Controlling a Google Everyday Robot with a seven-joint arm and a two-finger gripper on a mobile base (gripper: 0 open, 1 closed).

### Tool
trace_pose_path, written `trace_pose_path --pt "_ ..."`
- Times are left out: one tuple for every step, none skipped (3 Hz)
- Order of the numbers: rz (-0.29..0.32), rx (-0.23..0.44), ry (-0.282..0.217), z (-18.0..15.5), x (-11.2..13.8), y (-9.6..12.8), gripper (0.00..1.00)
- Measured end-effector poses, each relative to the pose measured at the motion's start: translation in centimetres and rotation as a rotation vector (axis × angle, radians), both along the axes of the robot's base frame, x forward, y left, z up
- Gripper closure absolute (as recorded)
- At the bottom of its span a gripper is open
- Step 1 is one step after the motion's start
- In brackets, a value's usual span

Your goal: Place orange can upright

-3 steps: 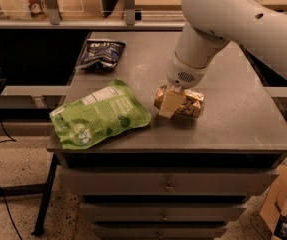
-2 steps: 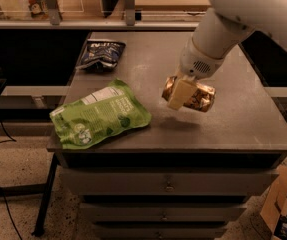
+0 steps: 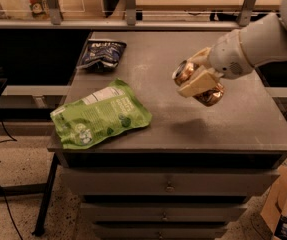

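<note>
The orange can [image 3: 209,93] is held in the air above the right half of the grey table [image 3: 233,124], tilted, with its silver top toward the upper left. My gripper [image 3: 198,76] is shut on the orange can, its cream fingers [image 3: 197,82] clamped across the can's body. The white arm reaches in from the upper right. The can's shadow lies on the tabletop below it.
A large flat green pouch [image 3: 100,115] lies at the table's front left. A small dark blue snack bag [image 3: 101,54] lies at the back left. A shelf rail runs behind the table. A cardboard box [image 3: 283,209] stands on the floor at lower right.
The gripper has lifted the orange can off the tabletop and carried it up and to the right; the arm has swung back toward the right.
</note>
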State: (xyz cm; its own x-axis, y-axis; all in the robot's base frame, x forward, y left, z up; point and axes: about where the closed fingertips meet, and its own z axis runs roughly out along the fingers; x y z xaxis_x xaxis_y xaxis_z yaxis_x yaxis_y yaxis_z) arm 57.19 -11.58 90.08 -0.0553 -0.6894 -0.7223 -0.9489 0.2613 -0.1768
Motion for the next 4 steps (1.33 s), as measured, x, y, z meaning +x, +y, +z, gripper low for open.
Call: trace_pose_path --pt "0.011 0.273 -0.117 0.9 0.9 -1.4 1.00" --pt "0.067 0.545 -0.190 1.6 1.6 -2.3 1.00" --pt "0.102 0.704 -0.191 2.0 2.2 -3.2 1.00" --pt "0.111 0.767 -0.164 2.1 2.5 -3.9 1.00"
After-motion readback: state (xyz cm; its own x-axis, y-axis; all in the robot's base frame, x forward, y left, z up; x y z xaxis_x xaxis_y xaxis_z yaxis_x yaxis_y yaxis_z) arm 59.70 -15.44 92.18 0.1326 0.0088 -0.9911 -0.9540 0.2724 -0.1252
